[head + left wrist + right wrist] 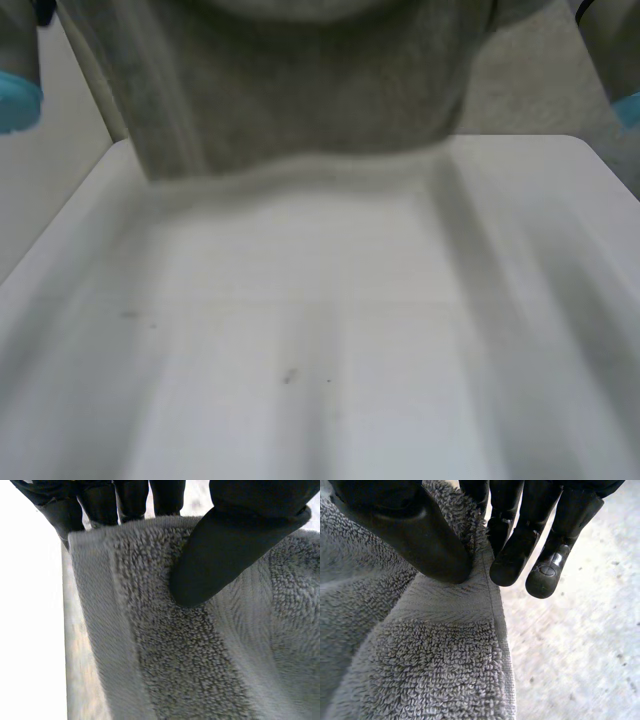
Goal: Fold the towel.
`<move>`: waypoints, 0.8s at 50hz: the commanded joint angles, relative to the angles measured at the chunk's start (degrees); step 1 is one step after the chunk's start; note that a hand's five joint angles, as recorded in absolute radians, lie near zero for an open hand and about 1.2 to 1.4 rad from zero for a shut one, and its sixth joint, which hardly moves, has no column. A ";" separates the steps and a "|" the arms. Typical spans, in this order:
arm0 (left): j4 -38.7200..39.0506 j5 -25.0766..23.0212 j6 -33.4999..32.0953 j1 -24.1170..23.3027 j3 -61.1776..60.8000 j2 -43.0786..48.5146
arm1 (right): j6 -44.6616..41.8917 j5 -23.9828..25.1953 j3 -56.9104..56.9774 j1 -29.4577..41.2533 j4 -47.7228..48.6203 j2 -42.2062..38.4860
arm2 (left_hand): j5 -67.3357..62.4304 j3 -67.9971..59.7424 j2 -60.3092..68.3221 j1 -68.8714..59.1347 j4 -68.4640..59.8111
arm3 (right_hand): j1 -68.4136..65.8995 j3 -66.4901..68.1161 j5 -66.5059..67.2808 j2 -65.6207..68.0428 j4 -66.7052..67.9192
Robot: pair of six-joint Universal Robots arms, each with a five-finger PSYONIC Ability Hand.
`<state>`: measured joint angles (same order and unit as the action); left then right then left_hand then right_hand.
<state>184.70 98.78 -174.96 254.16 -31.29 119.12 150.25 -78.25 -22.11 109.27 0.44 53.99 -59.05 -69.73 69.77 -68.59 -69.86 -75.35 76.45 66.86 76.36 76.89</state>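
Looked like a robot lab: plain white surface (350,300) with a few dark scuffs (289,376), pale speckled floor (530,80) beyond it, blue-capped machine arms (15,98) at both sides.

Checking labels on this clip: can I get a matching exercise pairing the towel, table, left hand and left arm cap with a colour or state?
Things:
1. towel
2. table
3. left hand
4. left arm cap

Colour or state:
A. light blue
B. white, with small dark specks
C. grey, hanging lifted above the table
D. black, thumb and fingers pinching terry

Pairs: 1-C, 2-B, 3-D, 4-A
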 commanded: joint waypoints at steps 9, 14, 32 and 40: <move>2.67 -0.87 2.87 2.91 -33.27 -4.34 | -4.25 6.96 -23.21 -0.29 -8.26 -1.25 | -10.95 -10.27 10.23 -11.41 -10.14 | -4.65 3.55 3.14 3.64 3.11; 8.46 -1.13 2.61 3.09 -44.53 -2.93 | -9.52 9.07 -31.47 -0.20 -5.81 -5.81 | -10.95 -10.27 10.23 -11.41 -10.14 | -4.65 3.55 3.14 3.64 3.11; 15.96 -3.51 1.55 3.62 -54.06 -1.96 | -1.54 3.98 -42.93 -0.73 -1.76 -9.61 | -10.95 -10.27 10.23 -11.41 -10.14 | 37.68 -38.78 -39.19 -38.69 -39.22; 15.96 -3.42 1.73 3.80 -54.85 -3.63 | 14.53 0.55 -47.93 -4.76 -1.93 -4.08 | -10.95 -10.27 10.23 -11.41 -10.14 | 37.51 -38.61 -39.03 -38.52 -39.06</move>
<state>200.71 95.28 -173.37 257.90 -85.63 116.44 154.95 -76.17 -67.11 107.13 -1.29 46.69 -59.17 -69.75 69.78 -68.75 -69.87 -39.69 40.15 28.05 41.72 39.71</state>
